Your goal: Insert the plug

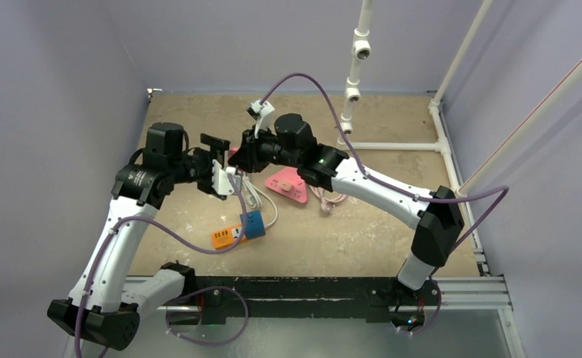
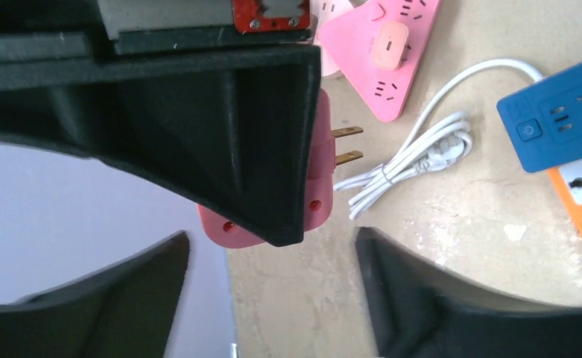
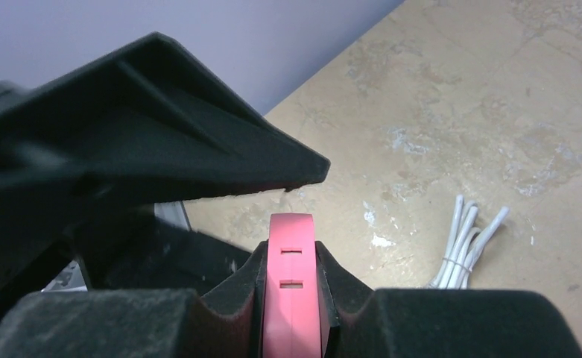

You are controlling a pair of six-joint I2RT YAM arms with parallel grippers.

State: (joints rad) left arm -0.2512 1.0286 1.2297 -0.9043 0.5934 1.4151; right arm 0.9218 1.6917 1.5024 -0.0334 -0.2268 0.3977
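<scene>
- The right tool [image 3: 291,257] is clamping tight on the pink plug [image 3: 291,306], holding it above the bench [image 1: 362,231].
- The plug's two brass prongs [image 2: 347,133] are sticking out sideways, bare, pointing toward a bundled white cord [image 2: 414,160].
- The left tool [image 2: 271,242] is standing wide with nothing in it, just beside the plug.
- A pink power strip [image 2: 369,86] and a blue power strip [image 2: 563,112] are lying on the bench, well apart from the plug.
</scene>
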